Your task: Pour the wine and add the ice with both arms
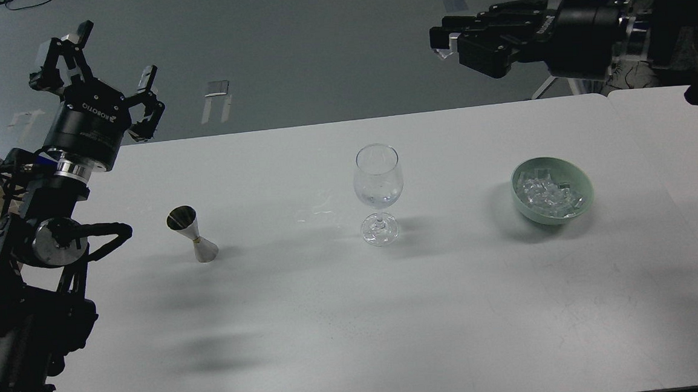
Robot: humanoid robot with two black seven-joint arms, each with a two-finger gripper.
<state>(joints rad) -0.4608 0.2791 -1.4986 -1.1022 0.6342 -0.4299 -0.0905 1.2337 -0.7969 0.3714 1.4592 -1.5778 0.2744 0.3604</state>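
Observation:
A clear stemmed wine glass (377,185) stands upright at the table's middle, with some clear content low in its bowl. A pale green bowl (586,203) to its right holds a heap of ice cubes (546,195). A steel jigger (192,234) stands to the left. My left gripper (102,71) is open and empty, raised over the table's far left edge. My right gripper (441,43) is high above the far edge, up and left of the bowl and right of the glass. Its fingers are closed together, with a small clear piece at the tips.
The white table (356,317) has a seam at the right where a second tabletop (678,121) joins. A chair with a dark garment (620,70) stands behind the far right edge. Grey floor lies beyond the table.

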